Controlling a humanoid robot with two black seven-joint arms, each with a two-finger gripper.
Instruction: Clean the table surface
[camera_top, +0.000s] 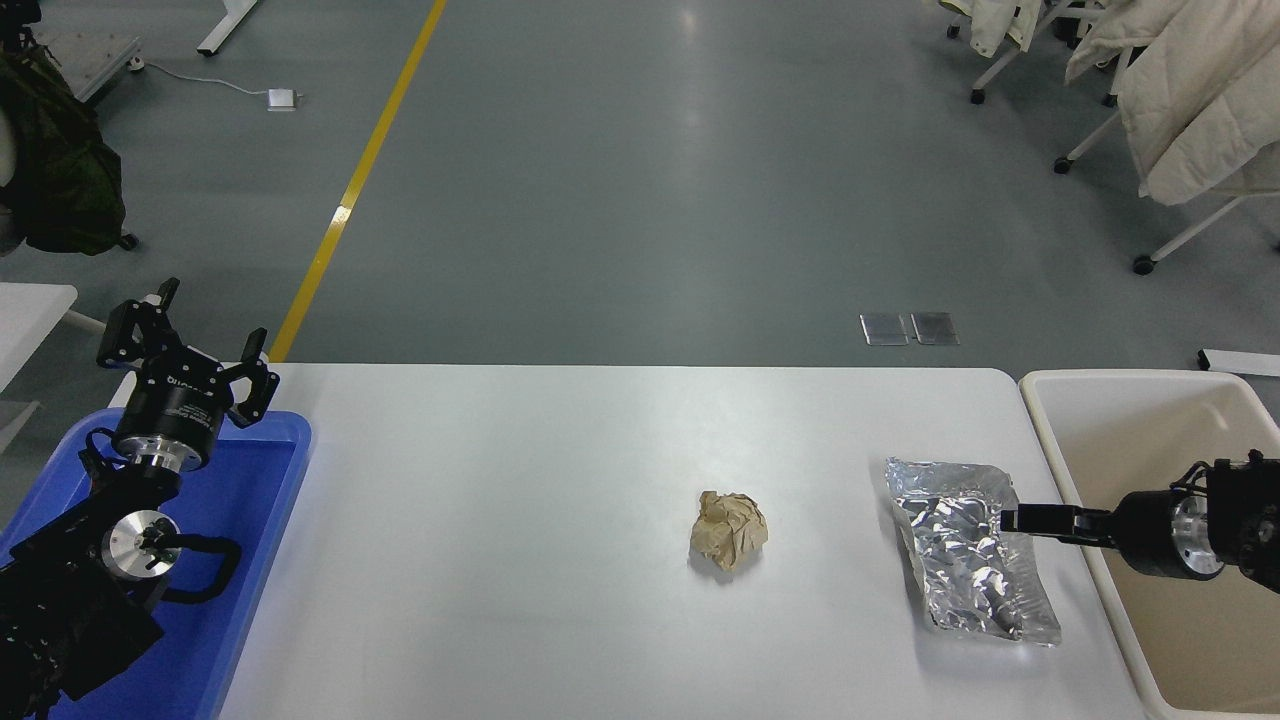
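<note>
A: Log it, biggest first. Table surface: 1, white, glossy, ran between the two containers and filled the middle of the floor view. Blue tray: 1, at its left end. Cream bin: 1, at its right end.

B: Arms?

A: 2. Left gripper sat parked above the tray's far corner, jaws spread wide, nothing in them. Right gripper came in low across the bin rim, tip over the near-right edge of the foil. Seen edge-on, so couldn't tell the jaw state.

B: Litter?

A: Foil sheet: 1, crumpled, lying flat near the table's right edge. Brown paper ball: 1, mid-table, well apart from the foil.

B: Risks?

A: My guess: foil was thin and flat, so a shallow pinch could've slid off or torn a corner. A sideways approach might've shoved it along the table instead of lifting it. Arm ran close to the bin wall too, so it could've clipped the rim.
</note>
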